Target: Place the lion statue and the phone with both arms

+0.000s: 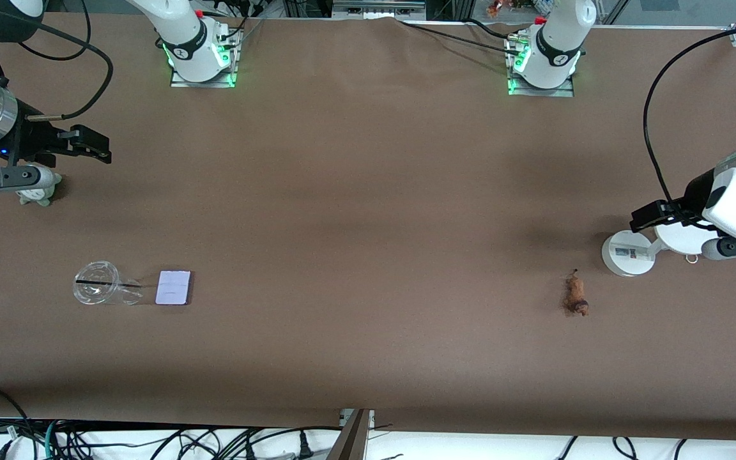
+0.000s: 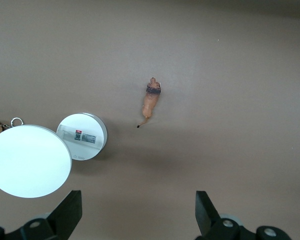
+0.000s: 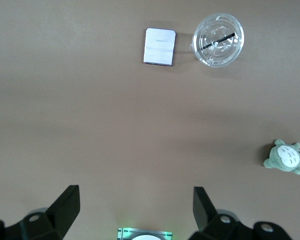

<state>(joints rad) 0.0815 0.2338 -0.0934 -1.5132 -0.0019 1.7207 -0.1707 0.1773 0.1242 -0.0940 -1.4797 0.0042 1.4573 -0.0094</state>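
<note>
The lion statue (image 1: 575, 297) is a tiny orange-brown figurine lying on the brown table toward the left arm's end; it also shows in the left wrist view (image 2: 150, 101). The phone (image 1: 173, 287) is a flat pale lavender rectangle toward the right arm's end, beside a clear cup; it also shows in the right wrist view (image 3: 160, 46). My left gripper (image 1: 646, 217) is open and empty, up over the white stand, apart from the lion. My right gripper (image 1: 90, 144) is open and empty, up at the right arm's end of the table, well apart from the phone.
A clear plastic cup (image 1: 96, 282) with a black straw stands beside the phone. A grey-green plush (image 1: 39, 188) sits under the right arm. A white round-based stand (image 1: 627, 253) with a disc stands farther from the front camera than the lion.
</note>
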